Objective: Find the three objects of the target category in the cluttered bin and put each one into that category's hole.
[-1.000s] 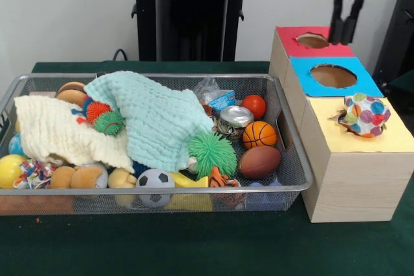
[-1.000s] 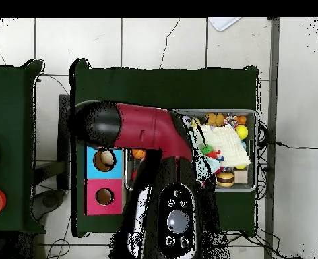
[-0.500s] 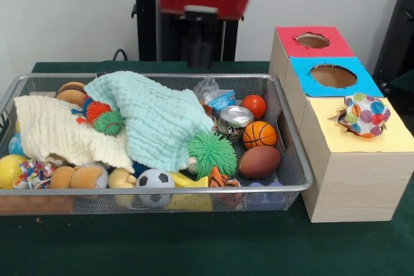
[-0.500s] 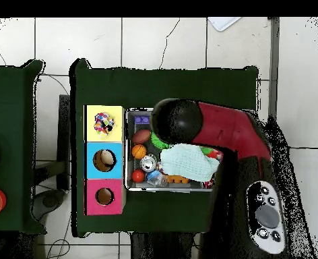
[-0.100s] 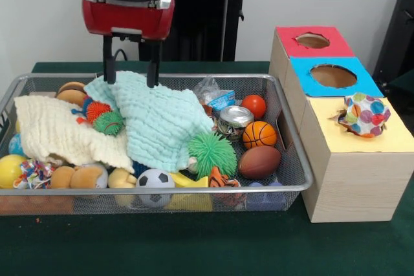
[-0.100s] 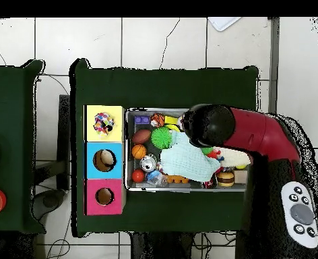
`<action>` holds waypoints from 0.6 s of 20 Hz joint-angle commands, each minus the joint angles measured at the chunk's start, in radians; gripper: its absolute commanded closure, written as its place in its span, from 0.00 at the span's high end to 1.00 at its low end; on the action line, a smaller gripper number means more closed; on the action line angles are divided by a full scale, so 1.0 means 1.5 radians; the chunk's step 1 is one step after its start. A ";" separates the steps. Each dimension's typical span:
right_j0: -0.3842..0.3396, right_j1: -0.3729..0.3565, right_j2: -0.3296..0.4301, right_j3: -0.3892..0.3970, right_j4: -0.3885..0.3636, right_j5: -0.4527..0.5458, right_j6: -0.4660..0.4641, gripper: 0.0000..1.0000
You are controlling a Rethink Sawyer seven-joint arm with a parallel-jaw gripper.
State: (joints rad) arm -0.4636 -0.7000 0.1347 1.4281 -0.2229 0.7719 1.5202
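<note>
While we hover at the upper left of the frame, our gripper (image 5: 129,70) spreads wide and empty over the mint cloth (image 5: 155,121). We should pinch its raised fold and lift it clear, because it and the cream cloth (image 5: 58,130) hide whatever lies beneath.

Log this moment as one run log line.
tool: open, above mint cloth's far edge | holding: nothing | wire bin: cluttered, cloths cover toys | yellow hole: dotted ball sitting in it
</note>
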 commanded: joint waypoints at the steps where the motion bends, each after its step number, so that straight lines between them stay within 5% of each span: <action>1: -0.039 0.042 0.125 0.062 -0.067 -0.010 -0.207 1.00; 4: -0.066 0.063 0.156 0.024 -0.105 -0.031 -0.250 1.00; 12: -0.128 0.106 0.236 -0.123 -0.188 0.068 -0.395 1.00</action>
State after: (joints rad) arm -0.6030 -0.6244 0.3339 1.3556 -0.4018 0.7717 1.4323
